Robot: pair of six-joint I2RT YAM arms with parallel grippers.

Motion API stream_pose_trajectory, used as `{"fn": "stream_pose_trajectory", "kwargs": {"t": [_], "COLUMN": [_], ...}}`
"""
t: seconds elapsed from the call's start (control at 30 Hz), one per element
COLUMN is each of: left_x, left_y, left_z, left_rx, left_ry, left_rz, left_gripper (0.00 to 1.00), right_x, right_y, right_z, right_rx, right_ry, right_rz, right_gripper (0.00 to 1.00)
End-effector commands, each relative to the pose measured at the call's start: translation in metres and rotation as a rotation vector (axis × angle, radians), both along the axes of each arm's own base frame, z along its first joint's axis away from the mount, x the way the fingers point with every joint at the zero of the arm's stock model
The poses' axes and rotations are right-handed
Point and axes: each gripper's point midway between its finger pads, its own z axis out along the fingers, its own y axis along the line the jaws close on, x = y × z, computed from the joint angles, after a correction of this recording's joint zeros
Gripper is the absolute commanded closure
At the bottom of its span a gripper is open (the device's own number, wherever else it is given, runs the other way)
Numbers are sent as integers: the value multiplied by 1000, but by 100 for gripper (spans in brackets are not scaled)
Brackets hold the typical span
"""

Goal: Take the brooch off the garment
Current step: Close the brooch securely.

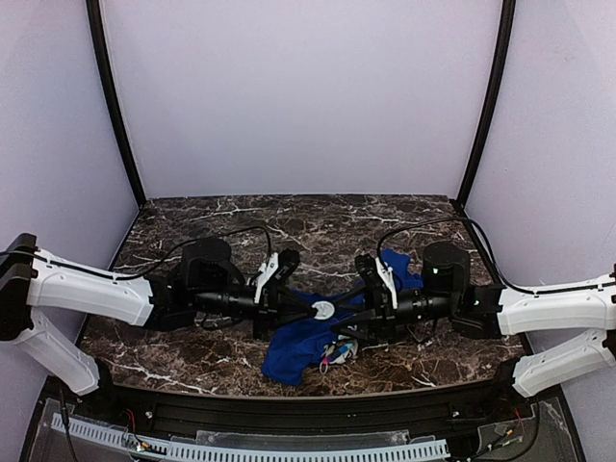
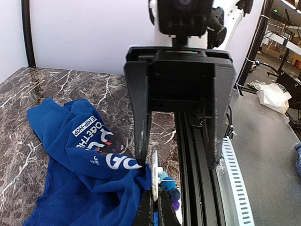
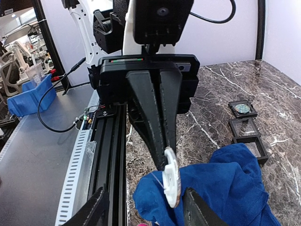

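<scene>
The brooch (image 3: 172, 184) shows as a small white disc seen edge-on, its thin pin sticking out to the left. My left gripper (image 2: 155, 193) is shut on the brooch (image 2: 154, 175), holding it above the table's front part. The blue garment (image 1: 294, 346) with white lettering is bunched right against the disc (image 1: 323, 310). I cannot tell whether the pin still passes through the cloth. My right gripper (image 3: 146, 198) faces the left one, open, one finger on each side of the disc and the garment (image 3: 225, 183).
Three small dark square trays (image 3: 244, 127) stand in a row on the marble table (image 1: 241, 217), beside the cloth. A small multicoloured object (image 1: 339, 354) lies at the garment's front edge. A black rail (image 1: 289, 409) runs along the table's near edge.
</scene>
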Motion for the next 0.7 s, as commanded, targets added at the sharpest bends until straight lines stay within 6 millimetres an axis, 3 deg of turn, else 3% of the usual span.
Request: {"fn": "stream_pose_trajectory", "kwargs": {"t": [0.0, 0.37, 0.67], "left_x": [1, -12, -12], "left_y": [8, 10, 10], "left_z": [17, 24, 23], "left_rx": [-71, -99, -93], "left_ry": [32, 46, 46], "left_rz": [6, -69, -75], "left_gripper": [99, 99, 99], "right_x": [5, 20, 22], "right_y": [-1, 10, 20], "right_z": [4, -4, -6], "right_rx": [24, 9, 8], "right_ry": [-30, -45, -47], "right_rz": [-48, -113, -112], "right_gripper": [45, 38, 44]}}
